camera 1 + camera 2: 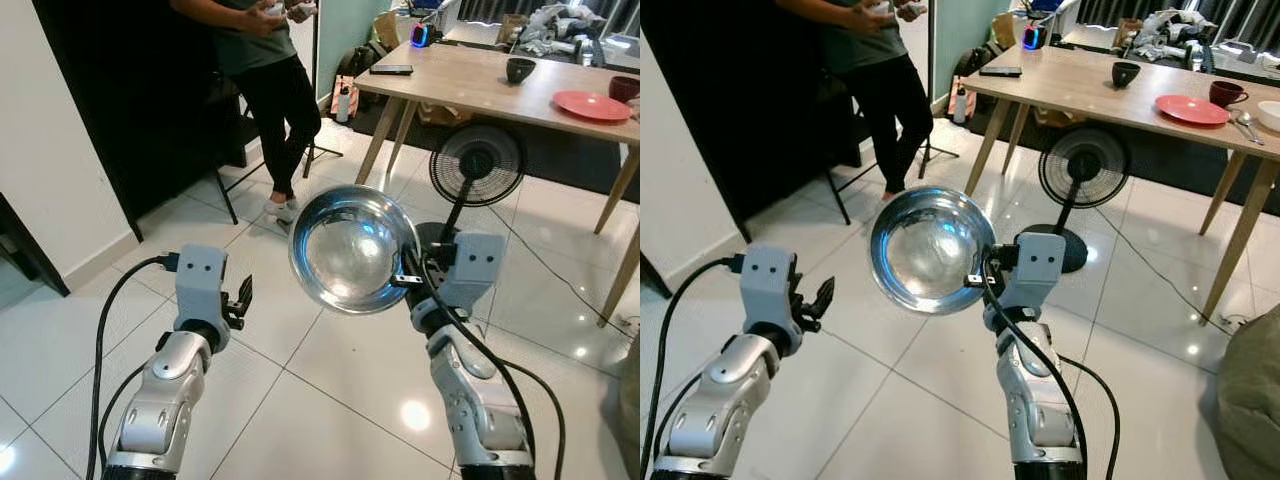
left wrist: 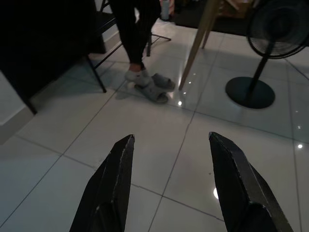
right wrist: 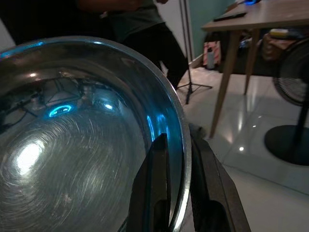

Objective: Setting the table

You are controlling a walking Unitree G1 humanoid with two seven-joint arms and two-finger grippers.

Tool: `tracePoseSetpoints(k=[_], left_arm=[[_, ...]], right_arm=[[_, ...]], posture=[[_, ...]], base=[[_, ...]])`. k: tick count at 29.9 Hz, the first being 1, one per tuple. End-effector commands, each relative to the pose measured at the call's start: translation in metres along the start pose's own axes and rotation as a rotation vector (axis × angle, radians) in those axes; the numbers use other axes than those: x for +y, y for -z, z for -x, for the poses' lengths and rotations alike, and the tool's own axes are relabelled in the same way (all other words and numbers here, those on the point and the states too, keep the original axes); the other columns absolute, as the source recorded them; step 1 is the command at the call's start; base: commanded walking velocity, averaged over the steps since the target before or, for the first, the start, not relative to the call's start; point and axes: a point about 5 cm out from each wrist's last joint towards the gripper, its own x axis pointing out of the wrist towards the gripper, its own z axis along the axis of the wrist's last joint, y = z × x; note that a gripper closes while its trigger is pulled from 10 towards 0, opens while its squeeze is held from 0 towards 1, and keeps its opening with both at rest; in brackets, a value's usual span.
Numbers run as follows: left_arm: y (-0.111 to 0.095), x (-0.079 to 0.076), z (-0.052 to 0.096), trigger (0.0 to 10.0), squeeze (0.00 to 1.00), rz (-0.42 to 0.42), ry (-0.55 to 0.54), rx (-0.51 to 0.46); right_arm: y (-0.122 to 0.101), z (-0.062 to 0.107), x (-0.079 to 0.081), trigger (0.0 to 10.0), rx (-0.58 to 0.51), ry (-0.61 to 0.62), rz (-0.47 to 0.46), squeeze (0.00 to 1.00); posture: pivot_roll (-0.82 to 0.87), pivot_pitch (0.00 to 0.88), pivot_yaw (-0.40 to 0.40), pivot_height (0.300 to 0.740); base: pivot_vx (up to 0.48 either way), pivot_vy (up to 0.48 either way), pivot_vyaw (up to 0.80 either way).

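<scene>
My right gripper (image 3: 176, 188) has its fingers (image 3: 157, 193) clenched on the rim of a steel bowl (image 1: 352, 250), one inside and one outside, holding it tilted in the air above the tiled floor (image 1: 300, 370). My left gripper (image 2: 171, 179) hangs beside the bowl, fingers spread and grasping nothing. Beyond the bowl stand a floor fan (image 1: 476, 168) and the wooden bench (image 1: 470, 80), which carries a red plate (image 1: 592, 105) and a dark cup (image 1: 520, 69). A person (image 1: 268, 80) stands near the bench.

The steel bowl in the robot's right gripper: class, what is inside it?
The steel bowl, pinched at its rim by the right gripper, holds nothing: its inside shows bare metal with reflections. The floor directly behind it is hidden.
</scene>
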Motion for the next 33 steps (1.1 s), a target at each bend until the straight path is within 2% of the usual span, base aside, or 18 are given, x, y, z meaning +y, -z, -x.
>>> tracePoseSetpoints(k=[1,11,33], left_arm=[[0.0047,0.0028,0.001,10.0,0.0,0.003,-0.009,0.017],[0.0032,0.0032,0.0,10.0,0.0,-0.006,-0.015,0.004],[0.0041,0.0027,0.0,10.0,0.0,-0.003,-0.014,0.004]], right_arm=[[-0.0028,-0.0011,0.0021,10.0,-0.02,-0.009,-0.007,0.0],[-0.0027,-0.0011,0.0024,10.0,-0.021,-0.014,-0.005,0.0],[-0.0012,-0.0019,0.0011,10.0,-0.004,-0.007,-0.004,0.0]], posture=[[-0.02,0.0,0.084,0.74],[-0.02,0.0,0.083,0.74],[-0.02,0.0,0.082,0.74]], base=[[0.0,0.0,0.0],[0.436,0.0,0.0],[0.48,0.0,-0.79]])
